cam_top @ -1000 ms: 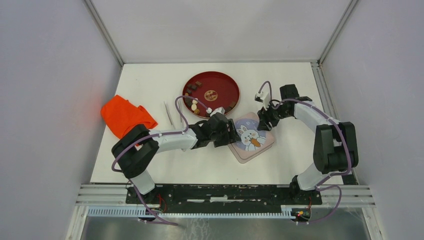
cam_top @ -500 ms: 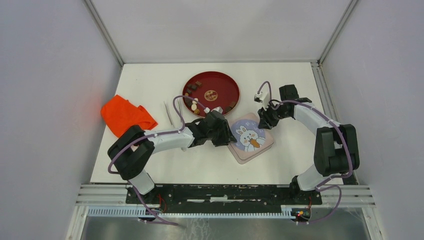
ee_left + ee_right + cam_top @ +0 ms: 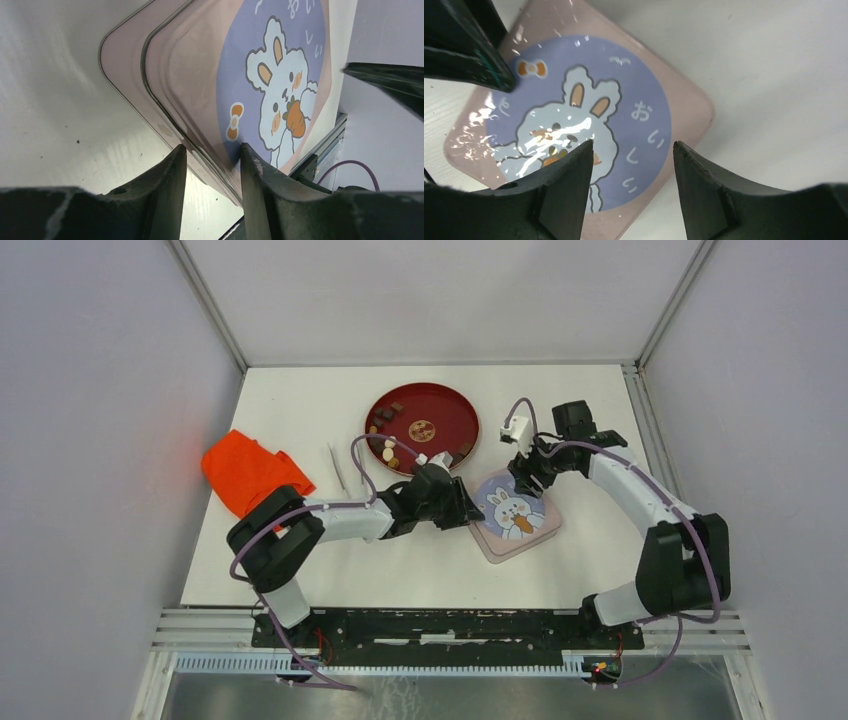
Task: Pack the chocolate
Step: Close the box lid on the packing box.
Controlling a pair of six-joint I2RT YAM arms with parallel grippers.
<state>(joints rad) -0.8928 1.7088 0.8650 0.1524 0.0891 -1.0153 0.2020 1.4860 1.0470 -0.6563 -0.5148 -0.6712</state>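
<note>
Step in hand, as I read it: getting the tin open. No packing yet. The chocolate [image 3: 388,447] all sits on the red plate [image 3: 445,408], near the far edge of the worktop [image 3: 420,575], about midway along it.

The pink tin [image 3: 515,525] with the bunny lid [image 3: 200,75] lies nearer to you, right of the worktop's middle and close to the plate.

Your left claw [image 3: 212,160] is at the tin's left edge, narrowed to a slim gap, with the lid's rim running between the fingers [image 3: 170,190]. In the left wrist view the lid sits offset from the base [image 3: 122,55]. Can't tell if the claw really pinches the rim or just straddles it.

Your right claw [image 3: 631,147] hovers over the tin's far side, spread wide, nothing in it.

Next move, my read: you need a sure bite on the lid rim with the left, likely with the right steadying the base. Then lift the lid off and park it on bare worktop. Risk is the tin sliding instead of opening.

The tweezers [image 3: 337,468] lie toward the left edge by the orange cloth [image 3: 250,472]. The pieces are tiny, so you'll probably want them after.
</note>
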